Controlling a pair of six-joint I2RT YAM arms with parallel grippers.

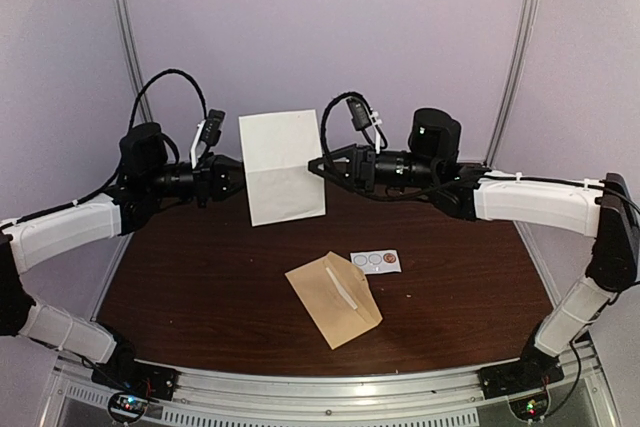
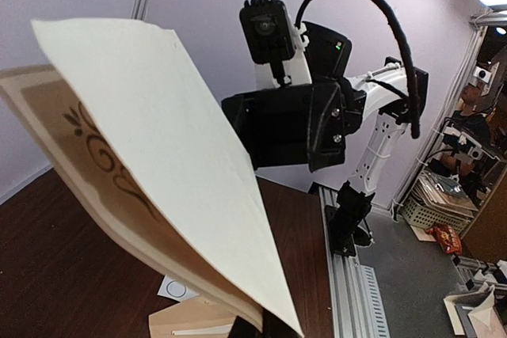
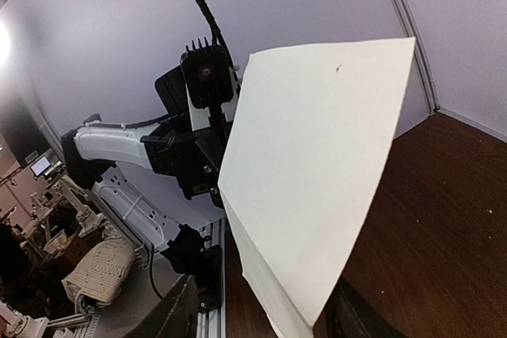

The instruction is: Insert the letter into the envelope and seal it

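Envelope (image 1: pixel 333 299) lies flat on the counter (image 1: pixel 200 287), near the middle and toward the front edge: tan kraft, turned at an angle, a pale strip across it. Just beyond its far corner sits a white sticker card (image 1: pixel 376 261). Bare wood spreads to either side. Above, my left pincer (image 1: pixel 236 179) grips the cream letter (image 1: pixel 282 167) by its left edge; my right pincer (image 1: pixel 318 168) stands parted around the right edge.
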